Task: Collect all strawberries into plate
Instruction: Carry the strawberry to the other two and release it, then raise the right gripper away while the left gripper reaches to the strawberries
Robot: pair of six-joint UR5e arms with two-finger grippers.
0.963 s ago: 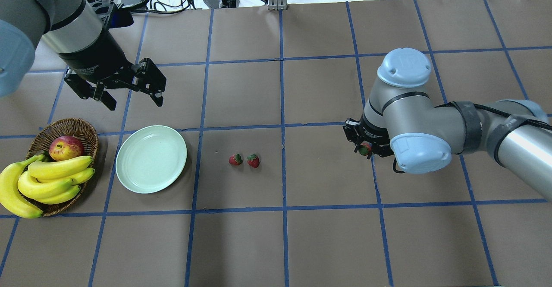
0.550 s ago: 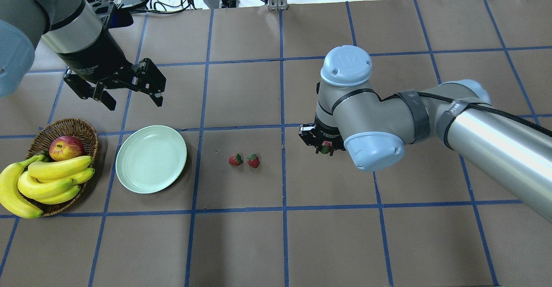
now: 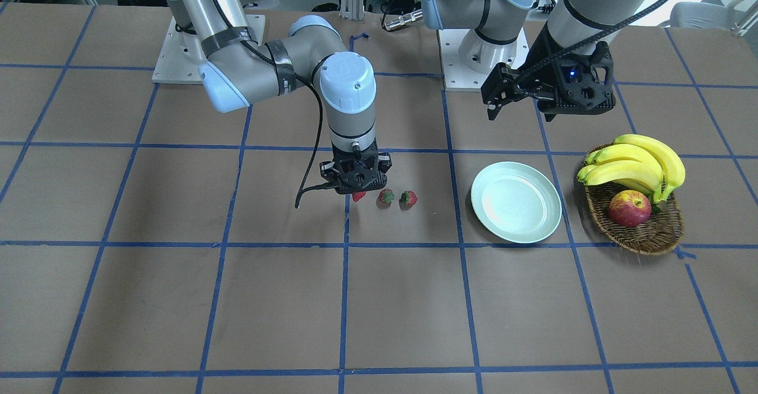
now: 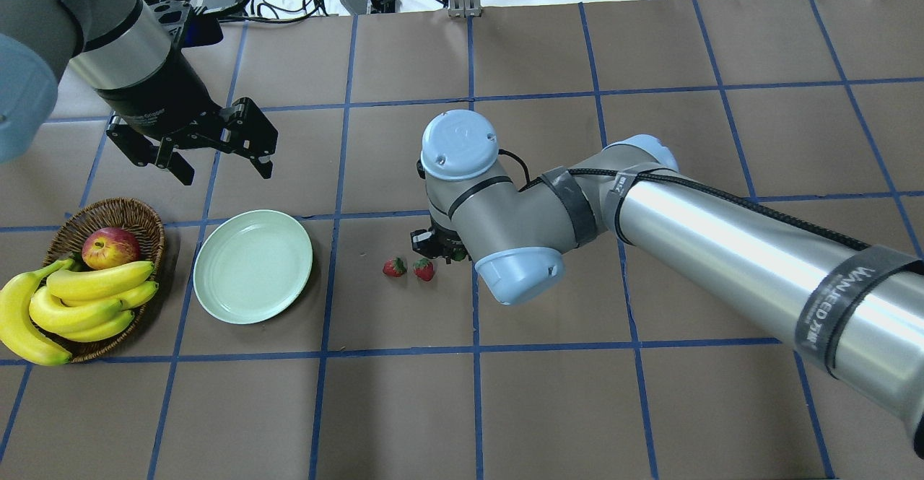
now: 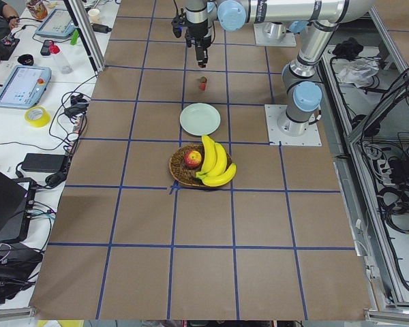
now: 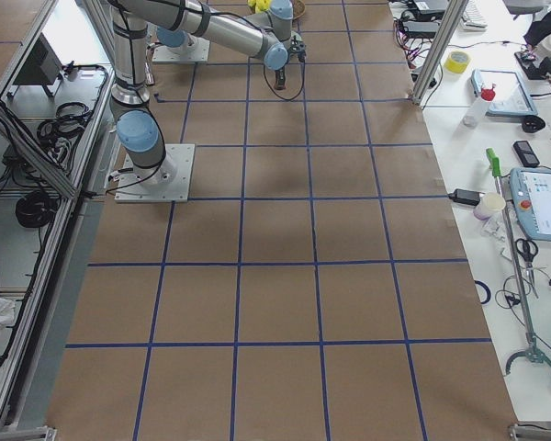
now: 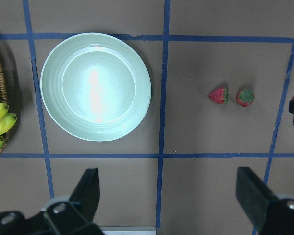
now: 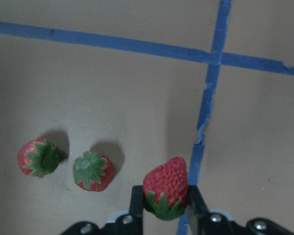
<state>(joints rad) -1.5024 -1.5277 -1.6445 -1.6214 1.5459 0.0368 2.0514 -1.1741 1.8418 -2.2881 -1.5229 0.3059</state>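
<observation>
So far the plate (image 4: 253, 265) holds nothing; the right pincer (image 8: 164, 198) grips one strawberry (image 8: 166, 178), two strawberries (image 4: 394, 267) lying at the plate's three o'clock.

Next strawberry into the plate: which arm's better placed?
Right. The right gripper is shut on the held strawberry, just beside the loose strawberries, with a clear run to the empty plate. The left gripper hovers open near the plate, holding nothing.
</observation>
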